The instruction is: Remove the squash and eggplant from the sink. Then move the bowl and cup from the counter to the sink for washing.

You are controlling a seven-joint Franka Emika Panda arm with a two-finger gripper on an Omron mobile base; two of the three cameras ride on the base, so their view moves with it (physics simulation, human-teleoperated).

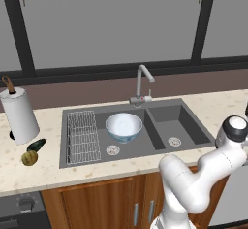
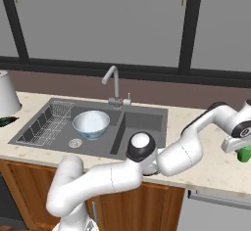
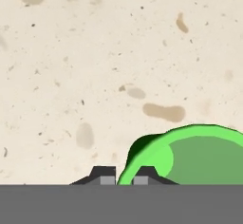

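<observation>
Cup rim pinched between the closed tips of the gripper, on the counter directly beneath it.
Lift straight up before swinging toward the sink, far off to the gripper's side where the bowl sits; a rim-only hold may slip. Arm stretched sideways, hand pointing down.

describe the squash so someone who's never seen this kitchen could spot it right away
Start at the sink and go along the counter to the paper towel roll. In front of the roll lies the squash, small, round and yellow-brown. The eggplant beside it is dark and long.
</observation>
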